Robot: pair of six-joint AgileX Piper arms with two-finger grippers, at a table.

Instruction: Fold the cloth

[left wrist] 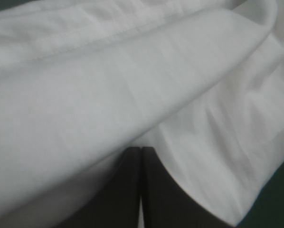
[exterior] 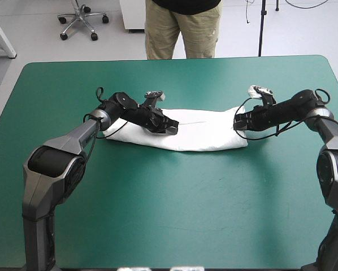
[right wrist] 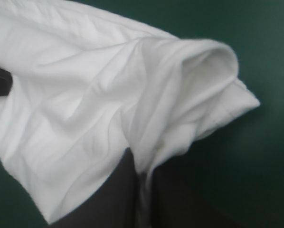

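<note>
The high view looks forward and down from above and behind the robot, taking in the whole teal-green table (exterior: 174,226) and both arms. The 2 wrist views look along the left gripper (left wrist: 141,151) and the right gripper (right wrist: 142,164) from very close, onto the T-shirt (exterior: 203,132), which all 3 views share.

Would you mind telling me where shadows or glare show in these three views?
High view: even light, no glare on the teal-green cover; a thin soft shadow runs along the near edge of the T-shirt. Left wrist view: grey shading lies under the long fold ahead of the left gripper. Right wrist view: the rolled fold is shaded inside its hollow.
</note>
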